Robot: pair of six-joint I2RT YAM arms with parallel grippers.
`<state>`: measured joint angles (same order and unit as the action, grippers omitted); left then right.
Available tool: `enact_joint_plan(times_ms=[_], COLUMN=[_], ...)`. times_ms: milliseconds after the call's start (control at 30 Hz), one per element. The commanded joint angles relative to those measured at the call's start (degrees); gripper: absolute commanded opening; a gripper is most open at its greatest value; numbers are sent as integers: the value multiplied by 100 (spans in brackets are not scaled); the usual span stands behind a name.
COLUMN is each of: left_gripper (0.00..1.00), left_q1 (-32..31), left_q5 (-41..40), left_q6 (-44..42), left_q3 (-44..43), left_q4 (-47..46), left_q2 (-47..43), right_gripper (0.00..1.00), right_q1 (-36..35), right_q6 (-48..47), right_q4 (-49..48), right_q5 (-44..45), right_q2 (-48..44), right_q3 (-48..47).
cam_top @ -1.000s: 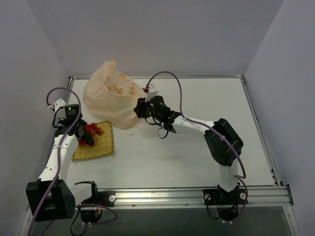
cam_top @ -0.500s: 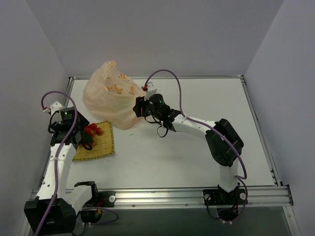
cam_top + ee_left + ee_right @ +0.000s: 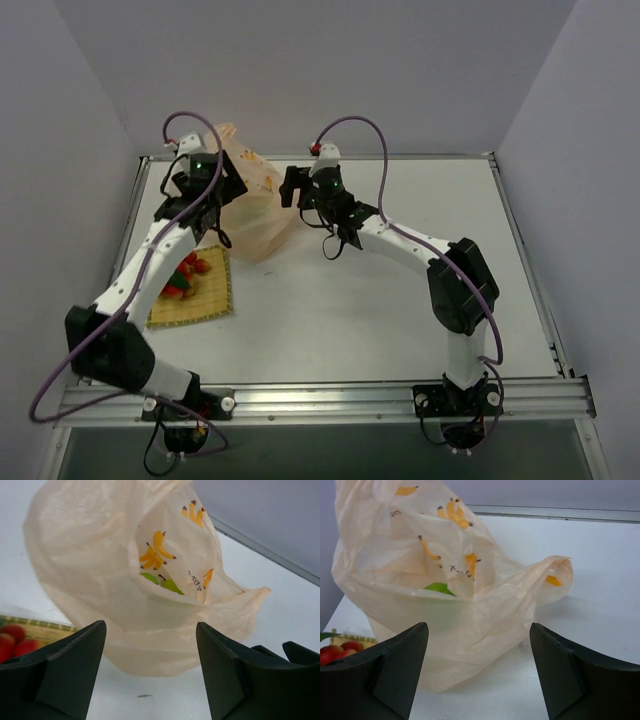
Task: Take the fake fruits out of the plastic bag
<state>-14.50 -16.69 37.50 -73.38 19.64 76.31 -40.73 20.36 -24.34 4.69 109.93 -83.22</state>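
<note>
From above, the plastic bag [image 3: 262,222] sits near the far-left corner of the counter [image 3: 400,300]. The left claw [image 3: 212,195] now hangs over the bag's left side. Half a second ago it was down at the yellow mat [image 3: 205,295] by the left edge, so that arm has swung toward the far edge. The red fruits [image 3: 190,268] lie on the mat as before. The right claw [image 3: 292,185] is just beside the bag's right side, a little nearer the far edge than it was. From this view I cannot tell whether it touches the plastic. The bag looks about as upright as earlier, and the left arm partly hides it.

In the left wrist view, the left claw's two fingers stand wide apart with nothing between them. The bag fills the view beyond them. A green fruit [image 3: 166,583] shows through the thin plastic among the printed bananas. The mat and red fruits are at the lower left.

In the right wrist view, the right claw is also spread wide and empty, short of the bag. The green fruit shows through the bag's wall. A handle loop [image 3: 554,577] sticks out toward the right, and the red fruits sit at the lower left edge.
</note>
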Motion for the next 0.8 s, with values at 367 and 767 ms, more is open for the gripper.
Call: enact_joint_plan(times_ms=[367, 767], left_gripper=[68, 2], left_q1=[-80, 404], left_q5=[-757, -46], left_q6=[-814, -199], left_q3=[-1627, 860], left_q4=[110, -795], left_q2=[2546, 1264], right_gripper=[96, 45], right_q1=[558, 566], right_q6=[1707, 1709], right_q4=[52, -915], right_q5=[112, -1013], right_q2=[854, 1066], right_q3=[-773, -73])
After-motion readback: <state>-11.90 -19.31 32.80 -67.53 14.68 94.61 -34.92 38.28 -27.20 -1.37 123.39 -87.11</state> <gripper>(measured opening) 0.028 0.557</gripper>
